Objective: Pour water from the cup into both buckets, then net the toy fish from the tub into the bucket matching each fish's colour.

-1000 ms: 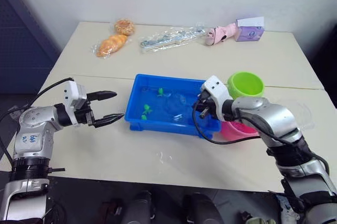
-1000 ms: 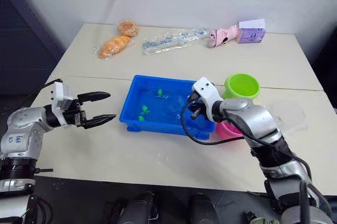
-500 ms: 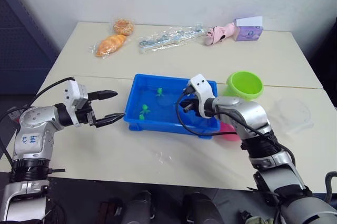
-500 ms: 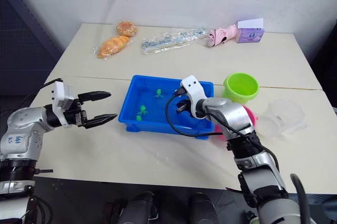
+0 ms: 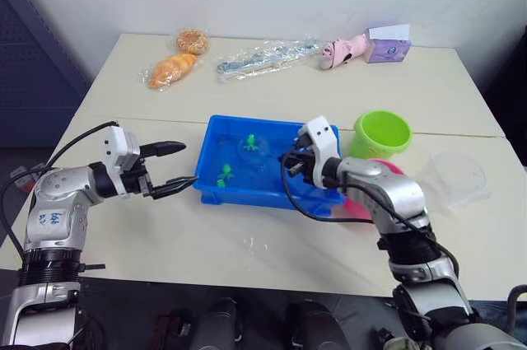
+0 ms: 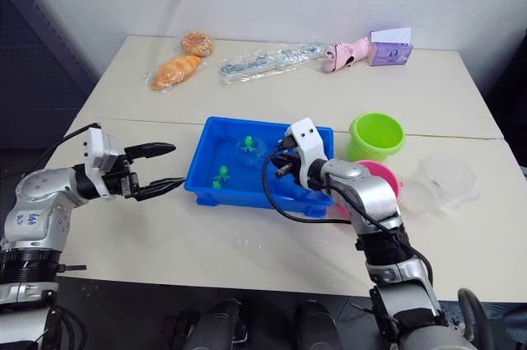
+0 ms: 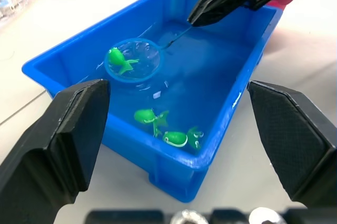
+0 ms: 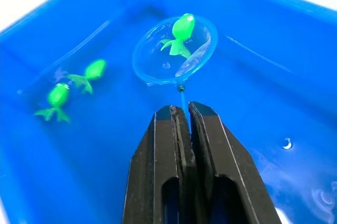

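The blue tub holds water in the middle of the table. My right gripper is shut on the thin handle of the net, over the tub's right half. The net's blue hoop sits at the water surface with one green toy fish lying in its mesh. Two more green fish float near the tub's front left. My left gripper stands open just left of the tub, holding nothing. The lime green bucket is right of the tub. The pink bucket is partly behind my right arm. The clear cup stands at the far right.
Along the table's back edge lie bagged orange bread, a clear plastic bag, a pink toy and a purple box. A few water drops mark the table in front of the tub.
My right gripper swept left over the tub, then shifted a little right. The net hoop now holds the far green fish that floated loose before. My left arm has stayed put.
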